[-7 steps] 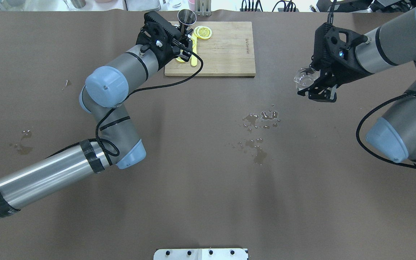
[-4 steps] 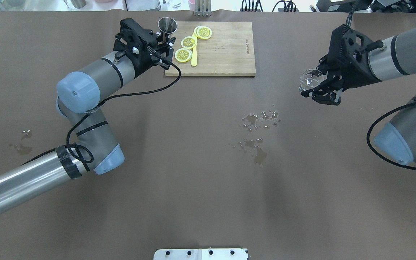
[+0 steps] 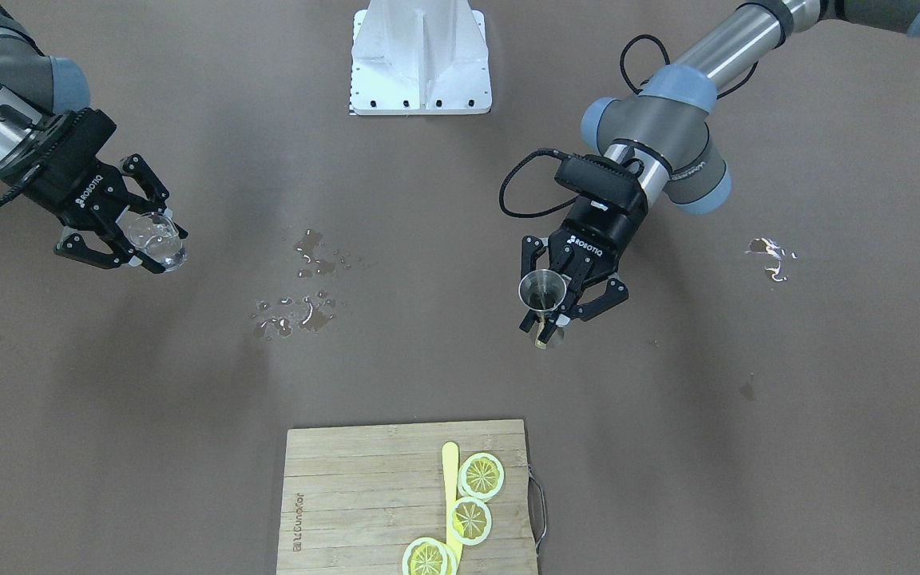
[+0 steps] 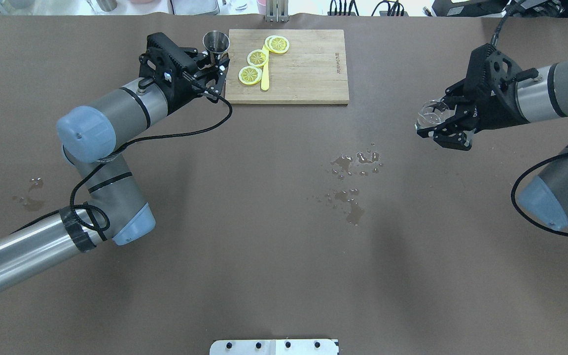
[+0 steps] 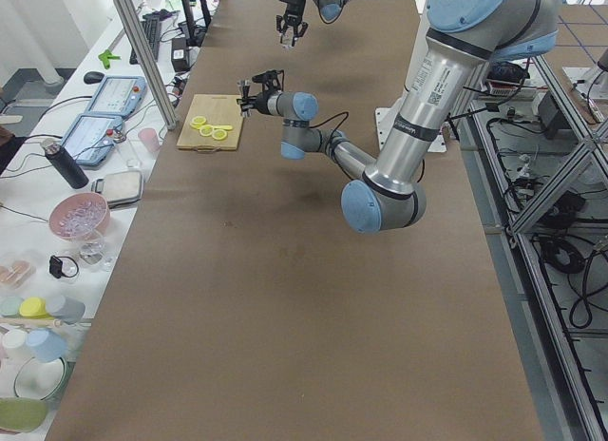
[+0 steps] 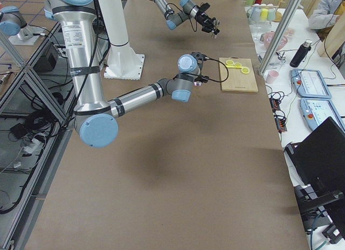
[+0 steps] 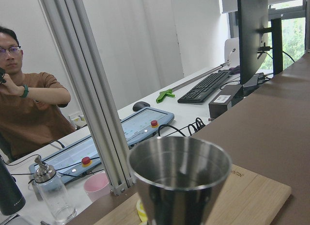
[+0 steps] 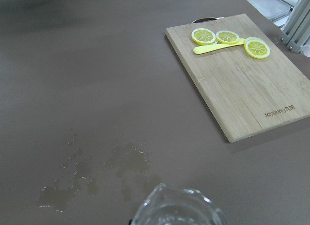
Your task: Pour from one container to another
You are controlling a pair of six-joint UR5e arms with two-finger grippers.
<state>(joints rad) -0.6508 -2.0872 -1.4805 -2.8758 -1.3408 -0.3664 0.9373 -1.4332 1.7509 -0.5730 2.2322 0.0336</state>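
Note:
The grey steel jigger [image 4: 216, 43] stands upright in the air just off the left end of the cutting board, with my left gripper [image 4: 216, 66] shut on its narrow waist. The front view shows this jigger [image 3: 541, 291] from above, rim up, in the left gripper [image 3: 548, 317]. Its round rim [image 7: 179, 163] shows at the lower middle of the left wrist view. At the far right, above the table, my right gripper [image 4: 432, 124] is shut on the small clear glass tumbler [image 4: 431, 113], also seen in the front view [image 3: 150, 231]. The tumbler's rim [image 8: 177, 208] shows at the bottom of the right wrist view.
A bamboo cutting board [image 4: 308, 69] at the back centre carries three lemon slices [image 4: 257, 57] and a yellow stick [image 4: 264, 78]. Spilled drops [image 4: 355, 162] wet the brown table between the arms, with smaller wet spots at the left [image 4: 30, 195]. A white base plate [image 4: 274, 346] sits at the near edge.
My left arm has swung left, carrying the jigger from over the board's corner to beside it. My right gripper has drawn back to the right with the tumbler.

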